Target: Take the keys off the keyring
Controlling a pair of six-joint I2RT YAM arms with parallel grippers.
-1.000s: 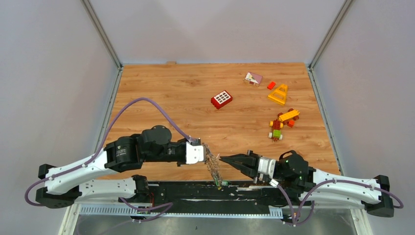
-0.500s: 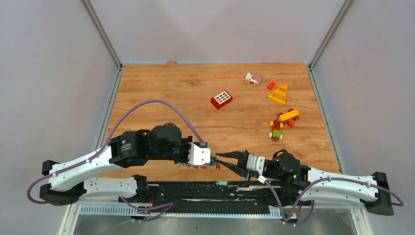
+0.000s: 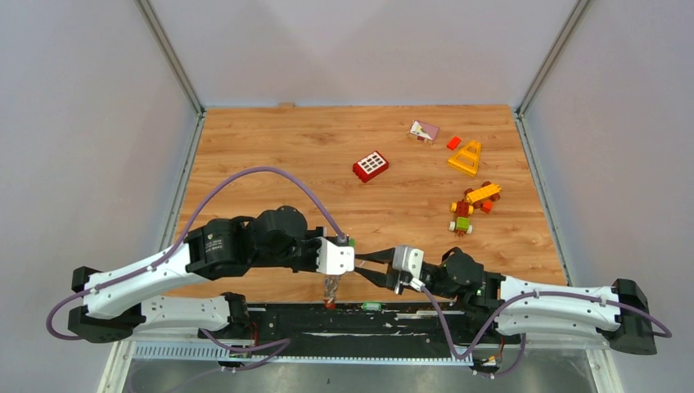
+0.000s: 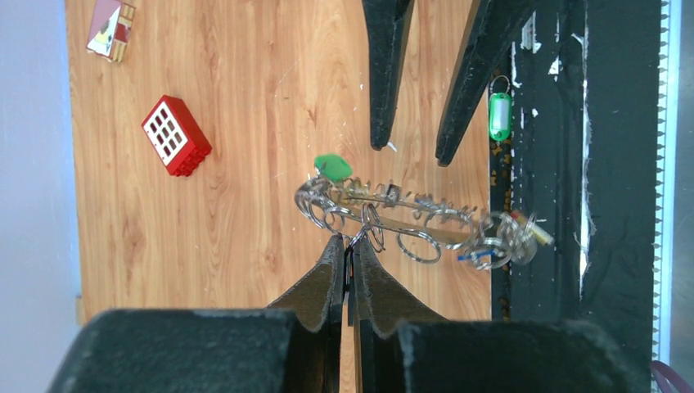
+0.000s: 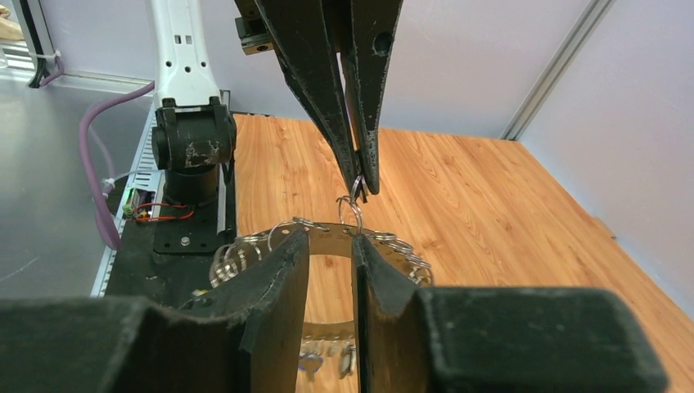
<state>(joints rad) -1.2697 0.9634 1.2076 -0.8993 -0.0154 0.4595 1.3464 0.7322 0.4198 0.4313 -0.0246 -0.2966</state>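
Fixed overhead view facing down, wrist views close, sharing the keyring (image 4: pixel 417 227)

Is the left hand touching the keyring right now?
Touching. In the right wrist view the left hand pinches a small loop on the keyring, which hangs from it.
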